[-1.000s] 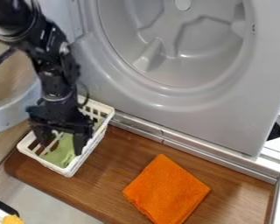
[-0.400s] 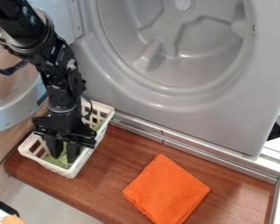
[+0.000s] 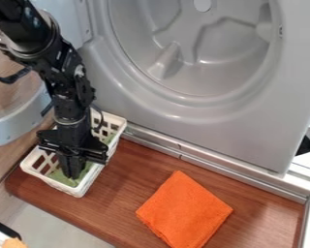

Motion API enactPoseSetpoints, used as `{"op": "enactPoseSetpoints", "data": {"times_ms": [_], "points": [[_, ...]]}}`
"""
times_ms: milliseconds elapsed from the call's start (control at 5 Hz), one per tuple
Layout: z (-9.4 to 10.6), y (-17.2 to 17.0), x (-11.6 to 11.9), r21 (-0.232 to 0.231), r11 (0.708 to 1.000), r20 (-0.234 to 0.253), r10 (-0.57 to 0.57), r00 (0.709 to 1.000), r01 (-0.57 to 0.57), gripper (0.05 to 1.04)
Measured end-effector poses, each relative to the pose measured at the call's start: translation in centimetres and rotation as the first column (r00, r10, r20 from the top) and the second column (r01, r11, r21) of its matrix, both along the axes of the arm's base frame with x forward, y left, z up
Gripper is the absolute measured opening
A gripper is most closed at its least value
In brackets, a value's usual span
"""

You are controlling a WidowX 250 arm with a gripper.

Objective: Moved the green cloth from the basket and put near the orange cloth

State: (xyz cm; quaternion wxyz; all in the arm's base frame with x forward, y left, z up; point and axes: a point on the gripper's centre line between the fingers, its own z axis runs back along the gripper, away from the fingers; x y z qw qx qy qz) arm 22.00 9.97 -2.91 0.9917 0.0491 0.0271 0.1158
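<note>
My gripper (image 3: 73, 175) is down inside the white basket (image 3: 91, 178) at the left, its two fingers brought together on the green cloth. Parts of the green cloth (image 3: 59, 177) show low in the basket on both sides of the fingertips; the arm and gripper hide the rest. To the right, apart from the basket, the orange cloth (image 3: 183, 210) lies flat and folded on the brown wooden surface.
The grey machine front (image 3: 216, 126) with its round recess rises behind the wooden board (image 3: 135, 167). A metal rail (image 3: 203, 162) runs along the board's back edge. A curved transparent door (image 3: 15, 118) stands at the left.
The gripper moved slightly right and lower into the basket, then its fingers, apart before, came together on the green cloth. The basket and orange cloth have not moved.
</note>
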Motion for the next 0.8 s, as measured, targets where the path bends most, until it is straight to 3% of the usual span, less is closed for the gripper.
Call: {"op": "enactPoseSetpoints", "data": {"times_ms": [200,400,600,800], "points": [[0.8,0.1,0.1,-0.003,1.000,0.015,-0.002,1.000,0.002,0.051],[4.2,-0.1,-0.1,-0.007,1.000,0.078,0.006,0.997,-0.005,0.051],[7.9,-2.3,-0.1,0.015,0.998,0.152,-0.067,0.986,0.066,0.051],[9.9,-7.1,0.2,0.031,0.977,0.192,-0.211,0.958,0.209,0.051]]}}
